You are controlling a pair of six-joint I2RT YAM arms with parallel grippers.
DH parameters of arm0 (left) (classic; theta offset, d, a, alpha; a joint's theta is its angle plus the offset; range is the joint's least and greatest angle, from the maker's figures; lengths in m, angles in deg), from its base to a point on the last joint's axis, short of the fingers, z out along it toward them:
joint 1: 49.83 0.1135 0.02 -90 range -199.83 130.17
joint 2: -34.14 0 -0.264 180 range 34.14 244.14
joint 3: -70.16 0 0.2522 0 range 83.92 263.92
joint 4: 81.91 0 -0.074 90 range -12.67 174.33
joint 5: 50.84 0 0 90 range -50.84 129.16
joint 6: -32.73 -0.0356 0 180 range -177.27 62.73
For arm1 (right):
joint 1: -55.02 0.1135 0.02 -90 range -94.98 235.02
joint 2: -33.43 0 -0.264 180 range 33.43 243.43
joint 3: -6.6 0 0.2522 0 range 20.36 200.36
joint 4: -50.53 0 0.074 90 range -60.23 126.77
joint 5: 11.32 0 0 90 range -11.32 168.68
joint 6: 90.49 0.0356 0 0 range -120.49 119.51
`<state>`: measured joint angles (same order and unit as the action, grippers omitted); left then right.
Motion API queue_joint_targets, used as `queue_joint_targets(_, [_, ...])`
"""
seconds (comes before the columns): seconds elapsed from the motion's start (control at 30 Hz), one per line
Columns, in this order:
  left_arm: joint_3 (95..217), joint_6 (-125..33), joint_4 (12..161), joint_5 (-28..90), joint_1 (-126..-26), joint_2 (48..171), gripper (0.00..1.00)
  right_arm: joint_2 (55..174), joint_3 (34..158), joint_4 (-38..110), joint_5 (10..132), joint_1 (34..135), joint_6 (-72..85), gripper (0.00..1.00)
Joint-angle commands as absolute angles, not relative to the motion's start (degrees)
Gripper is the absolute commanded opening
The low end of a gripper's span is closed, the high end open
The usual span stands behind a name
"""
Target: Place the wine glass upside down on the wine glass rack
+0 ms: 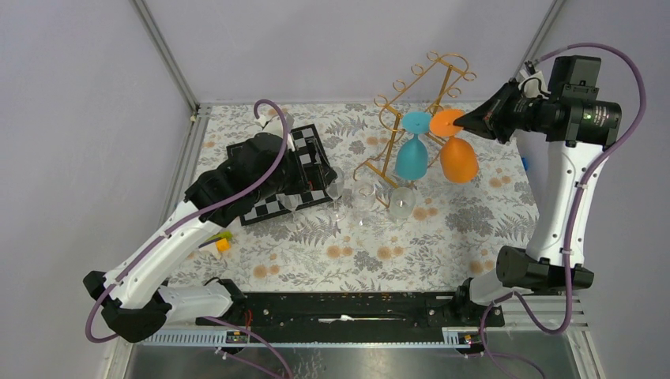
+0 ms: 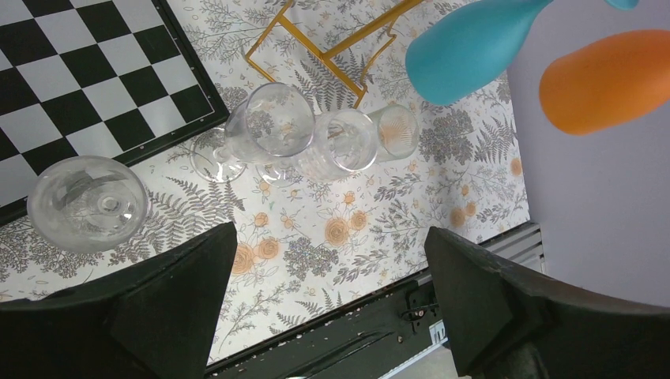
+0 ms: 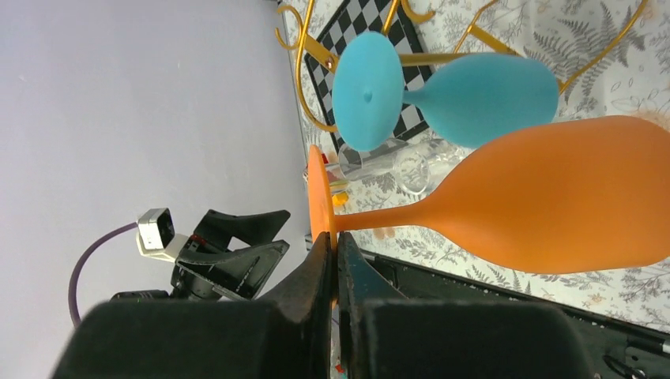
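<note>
Orange wine glass (image 1: 458,160) inverted, stem upright

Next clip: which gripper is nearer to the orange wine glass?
Right. The right gripper pinches the foot of the orange wine glass. The left gripper hangs open by the chessboard, well apart from that glass, on its left in the top view.

White arms (image 1: 158,260), black joints (image 1: 545,272), purple cables (image 1: 269,101)
</note>
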<state>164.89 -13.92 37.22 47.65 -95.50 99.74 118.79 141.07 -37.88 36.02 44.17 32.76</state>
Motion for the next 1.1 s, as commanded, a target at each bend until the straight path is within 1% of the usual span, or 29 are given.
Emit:
queue_joint_targets(0.0, [165.2,-15.0,38.1,49.5,-95.2,98.2,0.99,122.4,148.7,-41.8,37.5,43.4,31.4,0.00])
queue_joint_targets(0.17, [164.5,-14.5,38.1,49.5,-95.2,97.7,0.99,125.8,151.7,-40.5,37.7,43.2,32.7,0.00])
queue_joint_targets(0.43, [164.1,-13.6,38.1,48.8,-95.2,97.5,0.99,125.9,145.7,-29.5,35.2,42.3,39.3,0.00])
queue_joint_targets(0.8, [161.6,-10.6,39.3,48.0,-95.2,96.4,0.99,117.1,119.1,0.8,31.6,40.5,54.1,0.00])
queue_joint_targets(1.07, [160.7,-9.1,39.5,47.6,-95.2,96.3,0.99,116.1,114.4,8.3,31.0,40.4,57.7,0.00])
